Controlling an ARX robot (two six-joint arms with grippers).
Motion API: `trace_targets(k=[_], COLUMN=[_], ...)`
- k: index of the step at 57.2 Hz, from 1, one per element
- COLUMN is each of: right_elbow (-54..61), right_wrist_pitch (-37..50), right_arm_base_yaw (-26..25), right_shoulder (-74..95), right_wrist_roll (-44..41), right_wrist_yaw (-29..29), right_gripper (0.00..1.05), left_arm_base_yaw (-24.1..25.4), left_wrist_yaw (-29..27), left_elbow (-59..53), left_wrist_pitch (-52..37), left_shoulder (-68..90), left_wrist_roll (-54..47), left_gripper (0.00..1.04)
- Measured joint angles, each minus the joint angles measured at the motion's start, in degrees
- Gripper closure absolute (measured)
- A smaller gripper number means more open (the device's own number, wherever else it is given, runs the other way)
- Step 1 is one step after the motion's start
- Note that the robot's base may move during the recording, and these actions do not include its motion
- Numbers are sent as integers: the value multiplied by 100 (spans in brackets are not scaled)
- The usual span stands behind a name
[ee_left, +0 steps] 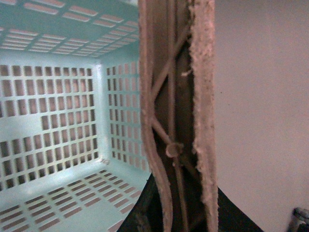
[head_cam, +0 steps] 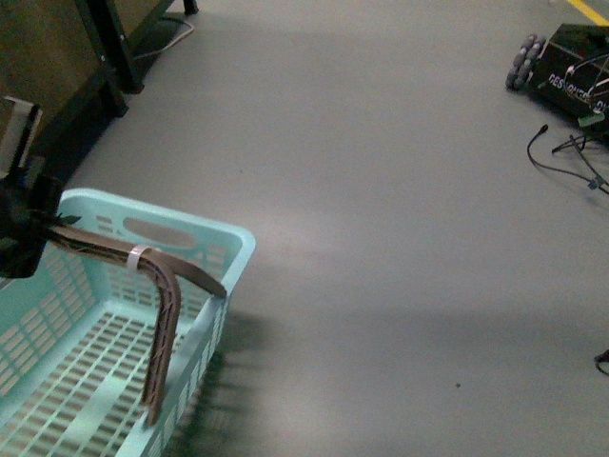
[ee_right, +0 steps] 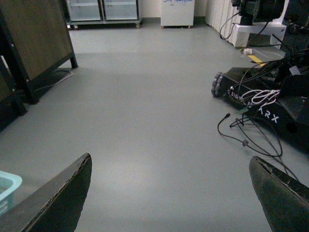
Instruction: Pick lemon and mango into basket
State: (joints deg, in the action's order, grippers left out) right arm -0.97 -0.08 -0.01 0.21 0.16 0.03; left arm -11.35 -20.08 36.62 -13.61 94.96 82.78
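Currently, left hand (head_cam: 38,227): closed on the swing handles (head_cam: 164,286)
swing handles: zip-tied, raised above the basket (head_cam: 234,249)
right hand (ee_right: 170,163): open, wide apart over the floor (head_cam: 400,190)

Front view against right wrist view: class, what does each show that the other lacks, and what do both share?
Only the front view: the left gripper clamped on the handles, bound by a white zip tie, and the slotted bottom of the basket. Only the right wrist view: the right gripper, open and empty, and cabinets at the far wall. Both: grey floor, the black wheeled base, cables, part of the basket. Neither shows lemon or mango.
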Motion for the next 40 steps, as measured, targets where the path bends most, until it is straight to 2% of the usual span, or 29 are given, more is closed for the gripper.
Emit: trace_targets(k=[23, 40], right_elbow=[0, 0], right_wrist_pitch=[0, 0], right_arm_base_yaw=[0, 0], right_shoulder=[0, 0], right_wrist_roll=[0, 0], right_wrist_yaw=[0, 0], right_gripper=[9, 9], left_arm_base_yaw=[-361, -820], left_wrist_yaw=[-673, -1152], left_elbow=[-249, -249], left_wrist_pitch=[1478, 2245], left_shoulder=[-3521, -4457], left_wrist_roll=[203, 278], left_gripper=[99, 99])
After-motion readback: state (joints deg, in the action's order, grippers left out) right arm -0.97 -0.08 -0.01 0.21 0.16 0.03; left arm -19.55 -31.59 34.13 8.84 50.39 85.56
